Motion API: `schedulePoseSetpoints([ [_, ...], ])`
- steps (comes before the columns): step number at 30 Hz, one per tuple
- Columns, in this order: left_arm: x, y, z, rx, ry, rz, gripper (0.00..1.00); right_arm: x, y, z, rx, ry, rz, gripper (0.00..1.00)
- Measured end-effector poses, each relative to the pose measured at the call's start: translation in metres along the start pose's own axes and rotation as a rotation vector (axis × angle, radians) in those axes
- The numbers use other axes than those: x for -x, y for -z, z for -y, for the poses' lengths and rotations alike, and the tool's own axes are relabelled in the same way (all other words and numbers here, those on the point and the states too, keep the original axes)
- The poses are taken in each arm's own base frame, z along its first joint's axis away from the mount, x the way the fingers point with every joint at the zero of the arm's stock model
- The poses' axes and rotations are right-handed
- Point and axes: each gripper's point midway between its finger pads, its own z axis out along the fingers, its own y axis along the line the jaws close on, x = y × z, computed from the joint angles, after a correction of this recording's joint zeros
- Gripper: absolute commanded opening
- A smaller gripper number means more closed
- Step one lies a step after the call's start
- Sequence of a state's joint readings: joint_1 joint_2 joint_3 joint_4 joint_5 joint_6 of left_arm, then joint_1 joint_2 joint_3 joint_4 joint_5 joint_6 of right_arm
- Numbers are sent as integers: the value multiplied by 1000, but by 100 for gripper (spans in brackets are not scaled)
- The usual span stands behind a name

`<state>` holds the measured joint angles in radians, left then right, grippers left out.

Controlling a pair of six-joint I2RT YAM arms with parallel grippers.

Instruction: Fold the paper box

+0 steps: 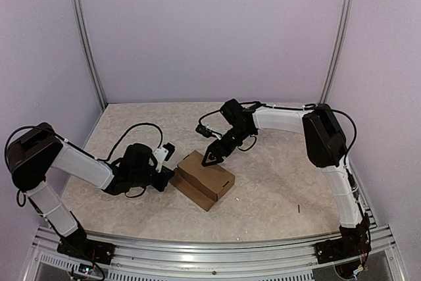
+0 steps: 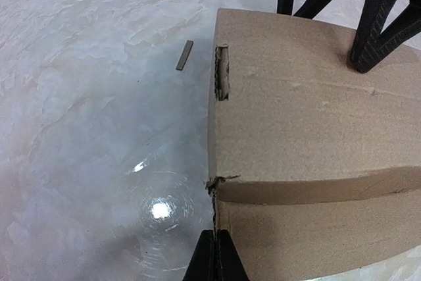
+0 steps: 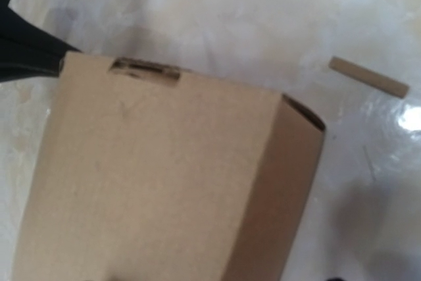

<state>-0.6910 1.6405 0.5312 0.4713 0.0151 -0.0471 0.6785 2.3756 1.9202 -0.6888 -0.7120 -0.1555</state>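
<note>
The paper box [image 1: 204, 177] stands as a small brown carton mid-table, with a flap still sticking out along one side and a tab slot [image 2: 222, 74] near its top edge. My left gripper [image 2: 216, 258] is shut, its tips against the box's [image 2: 309, 129] lower left corner seam; whether cardboard is pinched between them does not show. My right gripper [image 1: 212, 158] hovers open over the box's far end. One of its fingers [image 2: 366, 57] rests on the top panel while the other drops behind the far edge. In the right wrist view the box [image 3: 158, 176] fills the left and lower part of the frame.
A small brown cardboard strip [image 2: 185, 55] lies loose on the pale marbled tabletop [image 1: 276, 182] beside the box; the same strip [image 3: 368, 77] shows in the right wrist view. Purple walls and metal posts enclose the table.
</note>
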Motion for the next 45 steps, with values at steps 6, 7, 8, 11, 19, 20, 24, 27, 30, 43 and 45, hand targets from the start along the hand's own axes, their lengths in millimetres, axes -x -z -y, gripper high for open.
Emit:
schedulePoseSetpoints([
  [6, 1, -1, 1, 17, -31, -1, 0, 0, -3, -2, 20, -2, 0, 73],
  [7, 2, -1, 1, 22, -36, -6, 0, 0, -3, -2, 22, -2, 1, 73],
  [8, 3, -2, 1, 29, -43, -10, 0, 0, -3, -2, 23, -2, 1, 73],
  [11, 5, -4, -1, 44, -61, -22, 0, 0, -3, -3, 25, 2, 1, 73],
  [19, 7, -6, -3, 64, -75, -49, 0, 1, -4, -5, 28, 28, 1, 72],
  [20, 8, -7, -3, 64, -75, -51, 0, 1, -5, -5, 29, 33, 0, 72],
  [24, 8, -8, -3, 66, -76, -66, 0, 2, -7, -7, 33, 50, -1, 72],
  [27, 8, -8, -5, 69, -75, -71, 0, 3, -7, -8, 34, 76, -1, 72],
  [30, 8, -8, -7, 66, -78, -73, 0, 6, -8, -10, 43, 123, 4, 73],
  [43, 10, -11, -14, 75, -112, -101, 0, 16, -13, -11, 60, 268, -4, 73],
  [45, 10, -11, -14, 76, -117, -102, 0, 16, -13, -11, 63, 274, -5, 73],
])
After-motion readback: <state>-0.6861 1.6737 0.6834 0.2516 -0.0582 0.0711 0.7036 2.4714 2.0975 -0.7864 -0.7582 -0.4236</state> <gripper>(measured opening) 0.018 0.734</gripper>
